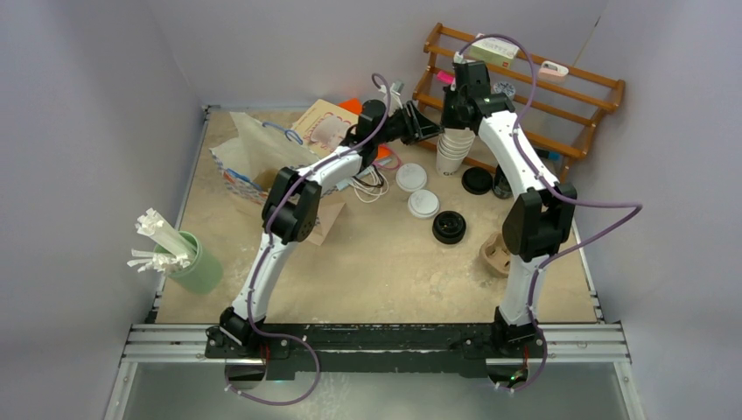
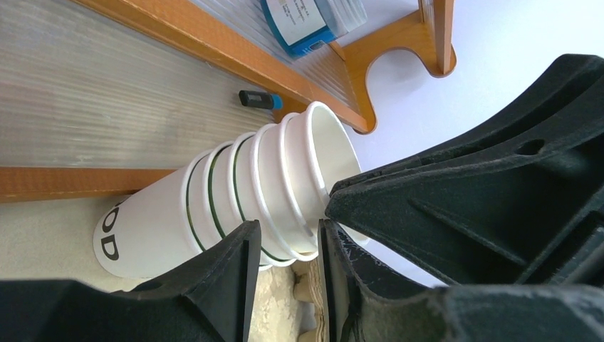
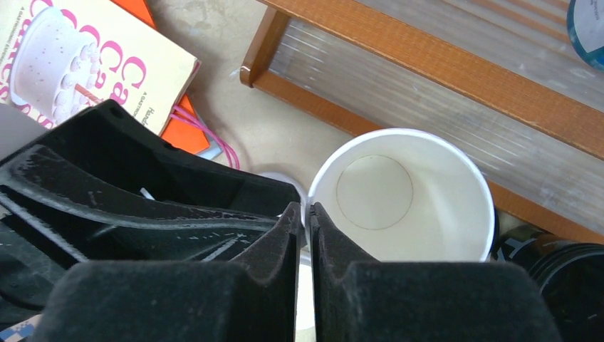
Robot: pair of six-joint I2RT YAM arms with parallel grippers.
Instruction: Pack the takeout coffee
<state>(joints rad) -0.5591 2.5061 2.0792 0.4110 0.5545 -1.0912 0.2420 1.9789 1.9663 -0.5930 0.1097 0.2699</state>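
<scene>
Your left arm rises from its base, bends at the elbow beside the paper bag (image 1: pixel 249 157) and stretches level across the far side of the desk (image 1: pixel 376 280). The left end effector (image 1: pixel 433 131) points right at the stack of white cups (image 1: pixel 452 153). Your right arm stands tall, folds over at the elbow and sets the right end effector (image 1: pixel 459 122) at a slant onto that same stack, just in front of the wooden rack (image 1: pixel 569 83).

The overhead view gives you these poses but not the fingers. The right wrist view does: the right end effector (image 3: pixel 305 214) is pressed almost together, pinching the rim of the top cup (image 3: pixel 402 199). In the left wrist view the left end effector (image 2: pixel 285 235) stands spread, with the side of the stack (image 2: pixel 214 206) showing in the gap. You cannot tell whether the fingers touch it.

No view shows any coffee. The white lids (image 1: pixel 423 204) and the black lids lie just beside each other mid-desk, between the arms and apart from both end effectors. The cardboard carrier (image 1: pixel 496 255) lies by the right arm.
</scene>
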